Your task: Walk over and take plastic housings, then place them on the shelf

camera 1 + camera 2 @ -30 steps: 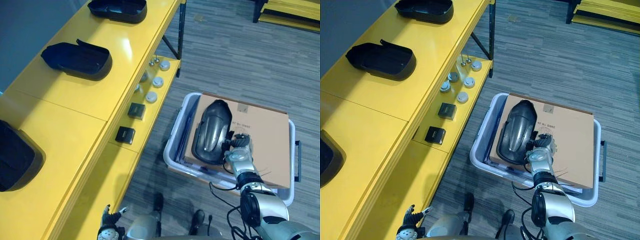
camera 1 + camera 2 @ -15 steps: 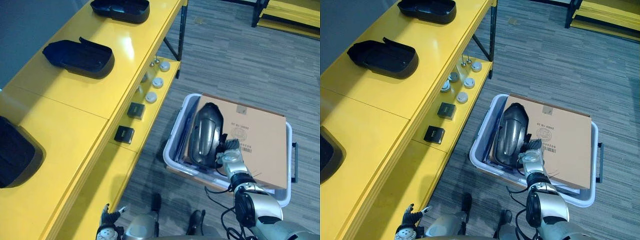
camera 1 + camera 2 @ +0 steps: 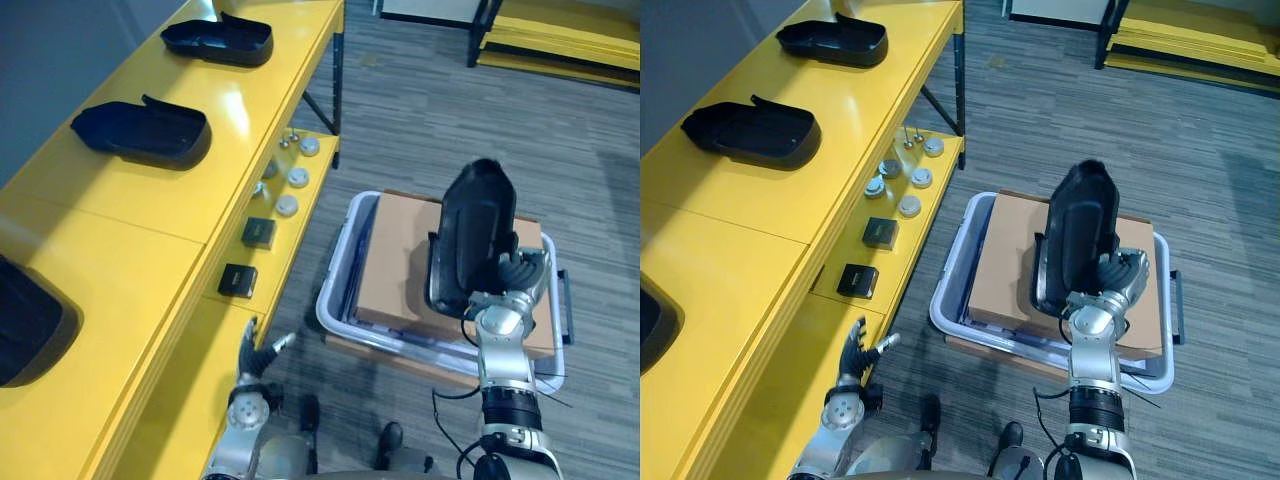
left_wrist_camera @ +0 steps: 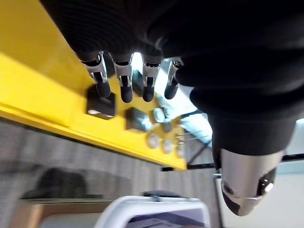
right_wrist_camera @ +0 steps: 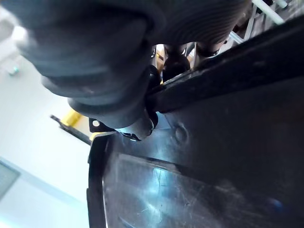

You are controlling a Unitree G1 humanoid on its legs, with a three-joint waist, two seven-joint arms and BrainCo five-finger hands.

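The take is done and the carry is in hand. The right hand (image 3: 512, 287) is clenched on the housing (image 3: 474, 232): its fingers wrap one long edge, and the right wrist view shows the thumb pressed against the rim. The housing stands nearly upright, hollow side towards the robot, held in the air above the box (image 3: 395, 268) that lies in the bin (image 3: 336, 298). It appears to touch neither.

The left hand (image 3: 250, 362) hangs low beside the shelf (image 3: 185, 212), fingers straight and holding nothing.

Two other housings (image 3: 142, 132) lie hollow side up on the shelf top, with a third at the near edge of the left eye view.

The next move, as I judge it, calls for bringing the left hand up to grip the housing as well, still over the bin. It should then be turned flat, hollow side up like the others, and lowered onto the bare stretch between them. The grip on a single edge looks thin, so a slow turn would be wise.
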